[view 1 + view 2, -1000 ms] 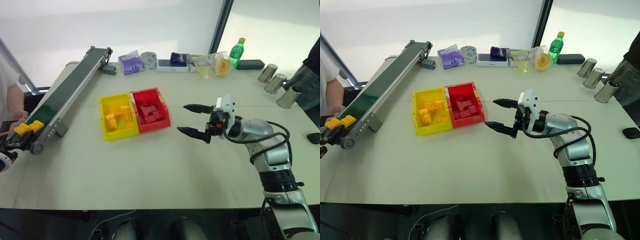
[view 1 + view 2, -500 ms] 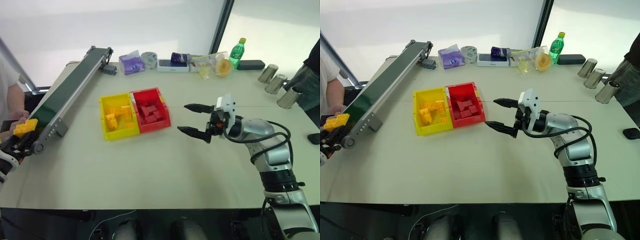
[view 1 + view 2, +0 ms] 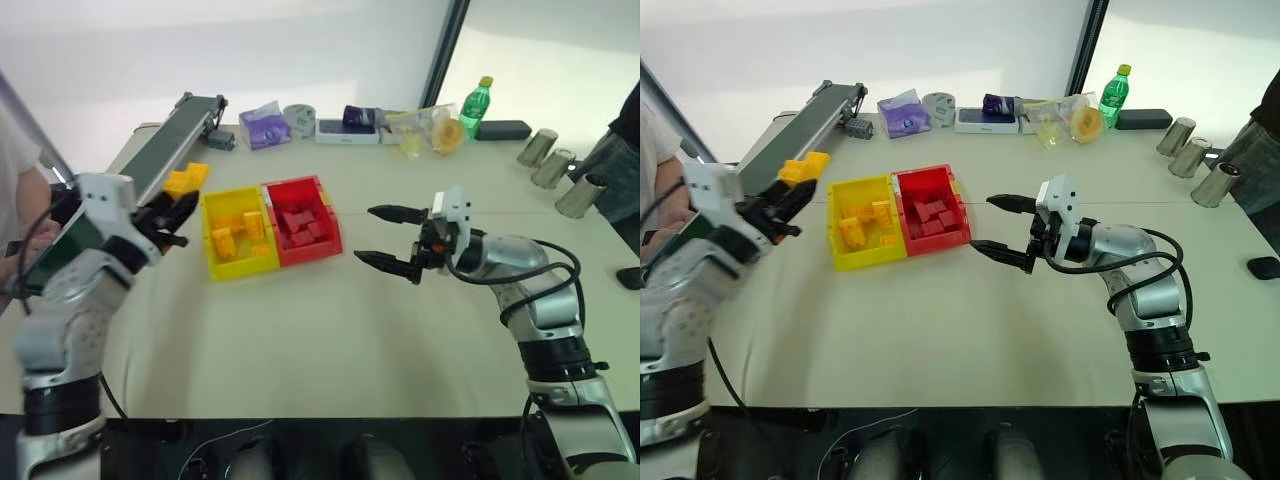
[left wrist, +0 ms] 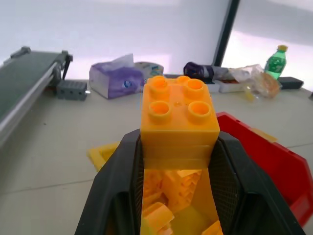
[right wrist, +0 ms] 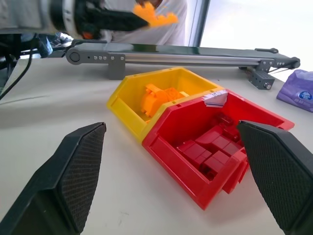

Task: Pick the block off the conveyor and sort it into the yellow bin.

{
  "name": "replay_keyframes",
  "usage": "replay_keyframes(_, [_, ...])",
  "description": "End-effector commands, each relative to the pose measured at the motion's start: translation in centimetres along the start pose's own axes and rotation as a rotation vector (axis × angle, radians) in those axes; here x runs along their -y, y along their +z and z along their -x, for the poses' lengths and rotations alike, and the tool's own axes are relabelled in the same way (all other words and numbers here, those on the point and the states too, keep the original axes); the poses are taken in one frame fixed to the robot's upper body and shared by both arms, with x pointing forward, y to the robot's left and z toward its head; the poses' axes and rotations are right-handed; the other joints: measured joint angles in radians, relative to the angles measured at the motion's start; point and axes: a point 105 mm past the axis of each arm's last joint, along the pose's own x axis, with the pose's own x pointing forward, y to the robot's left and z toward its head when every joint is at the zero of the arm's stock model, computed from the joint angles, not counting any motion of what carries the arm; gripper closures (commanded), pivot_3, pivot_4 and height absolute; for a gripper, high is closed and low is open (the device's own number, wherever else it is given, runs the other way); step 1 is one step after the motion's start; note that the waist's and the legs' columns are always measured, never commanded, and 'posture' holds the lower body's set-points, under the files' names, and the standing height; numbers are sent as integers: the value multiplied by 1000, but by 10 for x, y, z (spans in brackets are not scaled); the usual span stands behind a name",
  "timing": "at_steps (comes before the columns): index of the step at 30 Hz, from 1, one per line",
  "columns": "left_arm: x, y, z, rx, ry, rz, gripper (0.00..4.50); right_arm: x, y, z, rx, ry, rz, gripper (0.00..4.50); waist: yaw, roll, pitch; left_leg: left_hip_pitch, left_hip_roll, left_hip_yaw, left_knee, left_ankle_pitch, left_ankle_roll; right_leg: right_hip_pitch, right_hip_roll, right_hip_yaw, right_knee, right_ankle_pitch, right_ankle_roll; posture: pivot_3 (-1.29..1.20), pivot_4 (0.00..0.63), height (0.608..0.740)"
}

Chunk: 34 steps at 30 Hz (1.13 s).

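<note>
Pick was done: left pincer was clenched on the block, which was clear of the conveyor and up in the air, between the belt and the yellow bin. In the left wrist view the block sat wedged between the two fingers, studs showing, with the bin's pile of yellow bricks visible below and beyond it.

Left to do, by my read: carry it the rest of the way over the bin and let go. Block looked short of the bin's near wall, not yet above it.

Right pincer was released, fingers spread wide, holding nothing, hovering over the counter just beside the red bin. It pointed toward the bins but stayed apart from them, so no obstruction to the drop.

Red bin touched the yellow one side by side; a sloppy release could land the block there. Clutter at the far edge (tissue pack, green bottle, metal cups) was well apart. A person's arm was beside the conveyor's near end.
</note>
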Motion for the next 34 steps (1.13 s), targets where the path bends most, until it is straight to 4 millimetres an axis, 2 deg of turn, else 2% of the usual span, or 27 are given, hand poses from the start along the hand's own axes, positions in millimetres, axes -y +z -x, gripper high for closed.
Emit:
replay_keyframes(1, [9, -4, -16, 28, 23, 18, 3199, 3, 7, 13, 21, -38, 44, 0, 0, 0, 0, 0, 0, 0, 0, 0, 0, 0, 0, 0, 0, 0, 0, 0, 150, 740])
replay_keyframes(4, [22, -14, -25, 16, -2, 21, 3199, 1, 3, 17, 19, -50, 38, 0, 4, 0, 0, -1, 0, 0, 0, 0, 0, 0, 0, 0, 0, 0, 0, 0, 150, 740])
replay_keyframes(8, [19, -22, -27, -2, 21, 37, 1201, 1, -1, 21, 16, -62, 42, 0, 2, 0, 0, 0, 0, 0, 1, 0, 0, 0, 0, 0, 0, 0, 0, 0, 150, 740])
replay_keyframes(10, [13, -16, -25, 27, 45, 50, 202, 1, -2, 23, 12, -66, 42, 0, 1, 0, 0, 0, 0, 0, 1, 0, 0, 0, 0, 0, 0, 0, 0, 0, 150, 740])
replay_keyframes(11, [9, -13, -23, 35, 54, 48, 76, 1, -3, 23, 11, -67, 42, 0, 2, 0, 0, 0, 0, 0, 1, 0, 0, 0, 0, 0, 1, 0, 0, 0, 150, 740])
replay_keyframes(17, [8, 6, -8, 70, 11, -24, 76, 0, 0, 17, 18, -51, 43, 0, 3, 0, 0, 0, 0, 0, 1, 0, 0, 0, 0, 0, 1, 0, 0, 0, 150, 740])
replay_keyframes(22, [-6, 24, 32, 71, -46, -104, 76, 3, 1, 16, 13, -37, 47, 0, -5, 0, 0, 0, 3, 0, 0, 0, 0, 0, 0, 0, 1, 0, 0, 0, 150, 740])
replay_keyframes(25, [-13, 26, 55, 32, -92, -103, 76, 5, 1, 17, 9, -33, 48, 0, -3, 0, 0, 0, 3, 0, 0, 1, -1, -1, 0, 0, 1, 0, 0, 0, 150, 740])
replay_keyframes(28, [-35, 28, 81, -8, -54, -155, 76, 6, 1, 17, 2, -24, 49, 0, 1, 0, 0, 0, 3, 0, 0, 0, -1, 0, 0, 0, 1, 0, 0, 0, 150, 740])
replay_keyframes(31, [-48, 29, 103, -37, -29, -201, 76, 8, 0, 16, 1, -17, 49, 0, 3, 0, 0, 0, 2, 0, 0, 0, -1, 0, -1, -1, 1, 0, 0, 0, 150, 740])
replay_keyframes(34, [-58, 25, 118, -76, -2, -227, 76, 7, 0, 15, 1, -8, 49, 0, 2, 0, 0, 0, 2, 0, 0, 0, -1, 0, -2, -1, 0, 0, 0, 0, 150, 740])
